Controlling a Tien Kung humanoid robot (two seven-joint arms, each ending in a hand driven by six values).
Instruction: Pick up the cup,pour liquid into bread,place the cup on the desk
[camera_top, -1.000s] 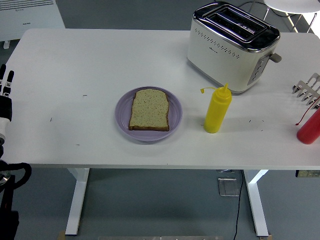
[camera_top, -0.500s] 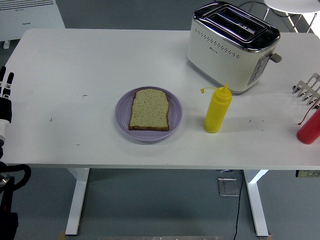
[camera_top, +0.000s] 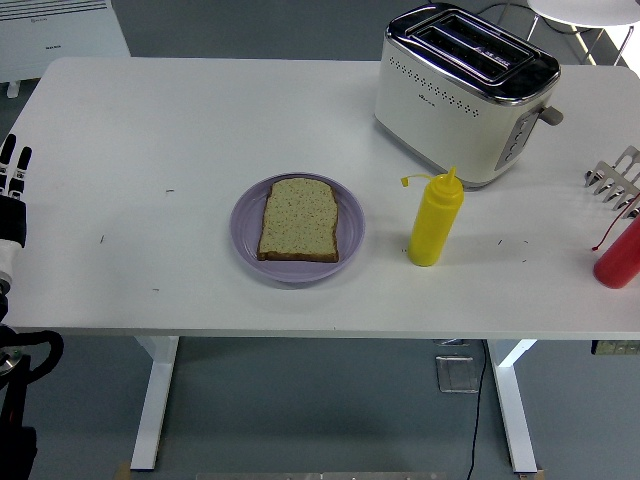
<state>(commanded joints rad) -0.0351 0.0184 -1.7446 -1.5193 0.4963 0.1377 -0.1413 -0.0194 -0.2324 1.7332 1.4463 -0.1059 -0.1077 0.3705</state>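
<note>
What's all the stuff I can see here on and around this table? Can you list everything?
White rectangular table: one, fills the view.
Round lilac plate: one, table centre.
Brown slice of bread: one, lying on the plate.
Yellow squeeze bottle: one, upright, right of the plate.
Cream and chrome toaster: one, far right.
Red squeeze bottle: one, at the right edge.
Silver metal rack: one, right edge, cut off.
White appliance: one, on the floor, top left.
Left hand: one, black and white, at the left edge.
</note>
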